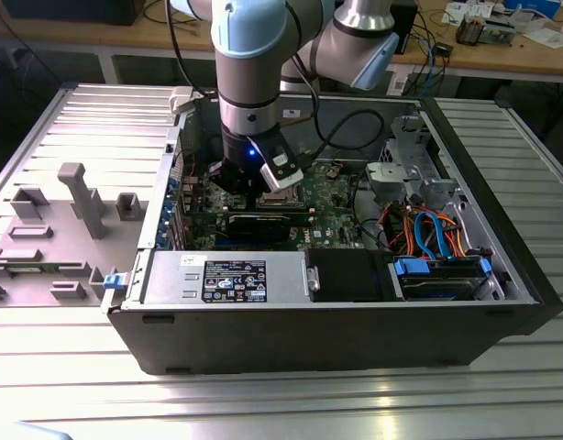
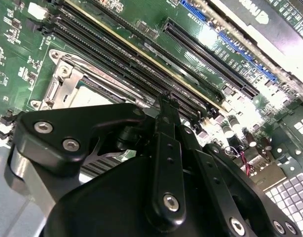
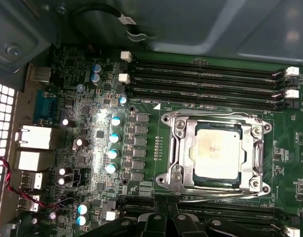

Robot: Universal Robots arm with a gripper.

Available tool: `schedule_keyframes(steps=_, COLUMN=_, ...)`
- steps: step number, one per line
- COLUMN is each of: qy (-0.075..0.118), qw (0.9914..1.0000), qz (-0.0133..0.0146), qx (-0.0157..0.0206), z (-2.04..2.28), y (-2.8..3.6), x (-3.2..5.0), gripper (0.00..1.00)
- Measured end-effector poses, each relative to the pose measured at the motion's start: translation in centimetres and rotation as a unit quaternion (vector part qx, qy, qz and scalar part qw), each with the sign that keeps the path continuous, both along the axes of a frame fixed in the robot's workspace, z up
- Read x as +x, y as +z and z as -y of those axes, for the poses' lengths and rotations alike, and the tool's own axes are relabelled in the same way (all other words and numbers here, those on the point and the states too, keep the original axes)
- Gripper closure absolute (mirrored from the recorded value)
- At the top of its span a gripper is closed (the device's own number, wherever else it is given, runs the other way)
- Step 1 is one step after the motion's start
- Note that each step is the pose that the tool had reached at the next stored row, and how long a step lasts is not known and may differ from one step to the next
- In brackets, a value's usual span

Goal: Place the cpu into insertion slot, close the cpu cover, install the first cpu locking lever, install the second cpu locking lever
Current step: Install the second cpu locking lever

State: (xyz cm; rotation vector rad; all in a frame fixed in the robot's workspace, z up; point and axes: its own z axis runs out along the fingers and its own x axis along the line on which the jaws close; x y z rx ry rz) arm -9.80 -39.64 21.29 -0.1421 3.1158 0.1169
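The open case (image 1: 502,275) fills the middle of the exterior view, the arm (image 1: 249,73) reaching down into it. On the board (image 3: 92,163), the cover (image 3: 183,148) lies shut over the cpu (image 3: 215,150), just beside the jaws (image 3: 166,219), which are closed and hold nothing.

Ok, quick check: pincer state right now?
Pincer: fingers together, holding nothing, hovering beside the closed cpu cover with the cpu seated.

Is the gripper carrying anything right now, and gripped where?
Nothing visible: the cpu already sits under the closed cpu cover; the gripper hovers beside it.
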Motion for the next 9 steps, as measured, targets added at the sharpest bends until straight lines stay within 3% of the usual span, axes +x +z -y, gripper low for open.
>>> schedule_keyframes(steps=5, qy=0.002, qw=1.00000, qz=0.0000, qx=0.0020, z=-0.02, y=-0.29, x=0.00, gripper=0.89)
schedule_keyframes(steps=9, qy=0.005, qw=0.99997, qz=0.0000, qx=0.0050, z=-0.37, y=-0.46, x=0.01, gripper=0.89)
